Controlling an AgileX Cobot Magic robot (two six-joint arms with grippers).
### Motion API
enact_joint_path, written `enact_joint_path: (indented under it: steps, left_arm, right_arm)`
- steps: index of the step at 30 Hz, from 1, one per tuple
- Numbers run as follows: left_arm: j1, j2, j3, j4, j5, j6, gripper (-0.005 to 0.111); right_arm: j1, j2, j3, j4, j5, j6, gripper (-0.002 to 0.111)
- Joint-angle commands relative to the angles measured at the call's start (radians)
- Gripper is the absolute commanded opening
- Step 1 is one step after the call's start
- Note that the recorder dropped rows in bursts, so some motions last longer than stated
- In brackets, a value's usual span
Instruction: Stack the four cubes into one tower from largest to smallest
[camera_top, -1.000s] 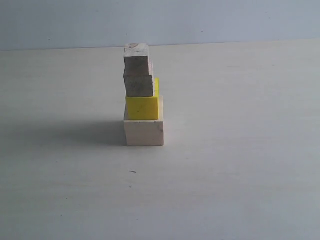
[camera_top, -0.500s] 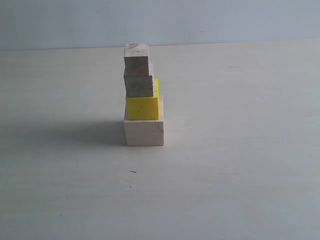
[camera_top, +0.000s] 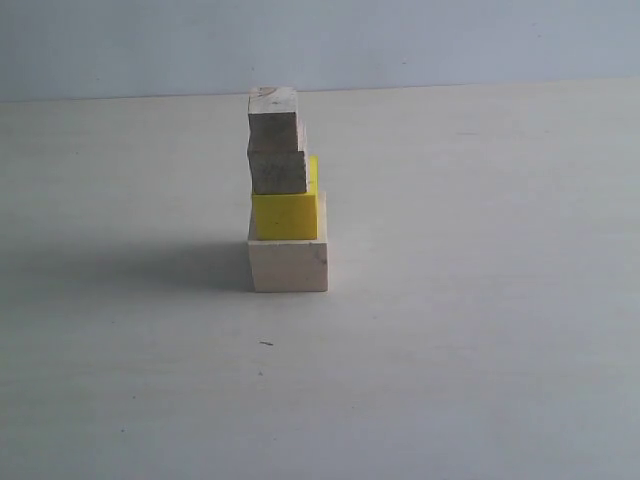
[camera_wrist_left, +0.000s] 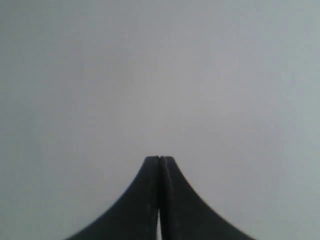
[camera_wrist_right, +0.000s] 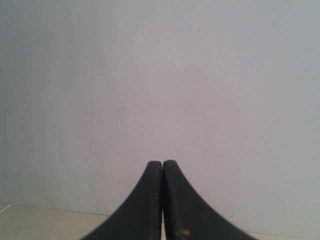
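In the exterior view the tower stands left of the table's middle. Its base is the large pale wooden cube (camera_top: 289, 262). On that sits the yellow cube (camera_top: 286, 213), then a small wooden cube (camera_top: 278, 171), and the other small wooden cube (camera_top: 274, 118) on top. The upper cubes are offset slightly toward the left. Neither arm appears in the exterior view. My left gripper (camera_wrist_left: 159, 159) is shut with nothing between its black fingers, facing a plain wall. My right gripper (camera_wrist_right: 162, 163) is shut and empty too, facing the wall above the table's edge.
The pale table (camera_top: 480, 330) spreads all around the tower, and a soft shadow lies to the tower's left. A tiny dark speck (camera_top: 266, 343) lies in front of the tower. A grey wall (camera_top: 450, 40) runs behind the table.
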Motion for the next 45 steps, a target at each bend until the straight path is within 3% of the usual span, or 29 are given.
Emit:
enact_joint_path:
  steps: [1, 2, 4, 8, 9, 11, 13, 19, 27, 45]
  left_arm:
    - [0.004, -0.012, 0.004, -0.061, -0.01, 0.003, 0.0]
    - [0.004, -0.012, 0.01, -0.056, -0.003, -0.014, 0.0]
    - [0.008, -0.013, 0.042, 0.145, 0.044, -0.209, 0.0]
    - [0.016, -0.017, 0.114, 1.09, 0.312, -1.088, 0.0]
    - [0.016, -0.019, 0.131, 1.271, 0.39, -1.295, 0.0]
    - [0.016, -0.03, 0.176, 1.446, 0.505, -1.552, 0.0]
    - [0.016, -0.061, 0.227, 1.488, 0.539, -1.642, 0.0]
    - [0.016, -0.203, 0.419, 1.488, 0.532, -1.64, 0.0]
    - [-0.005, -0.233, 0.61, 1.527, 0.53, -1.637, 0.0]
    - [-0.007, -0.233, 0.674, 1.57, 0.451, -1.636, 0.0]
  right_arm:
    - [-0.001, -0.003, 0.006, -0.006, -0.004, -0.007, 0.0]
    - [-0.001, -0.003, 0.006, -0.006, -0.004, -0.007, 0.0]
    - [-0.001, -0.003, 0.006, -0.006, -0.004, -0.007, 0.0]
    - [-0.001, -0.003, 0.006, -0.006, -0.004, -0.007, 0.0]
    - [-0.001, -0.003, 0.006, -0.006, -0.004, -0.007, 0.0]
    - [-0.001, -0.003, 0.006, -0.006, -0.004, -0.007, 0.0]
    - [-0.001, -0.003, 0.006, -0.006, -0.004, -0.007, 0.0]
    - [-0.001, -0.003, 0.006, -0.006, -0.004, -0.007, 0.0]
    - [-0.001, -0.003, 0.006, -0.006, -0.004, -0.007, 0.0]
    - [-0.001, -0.003, 0.006, -0.006, -0.004, -0.005, 0.0]
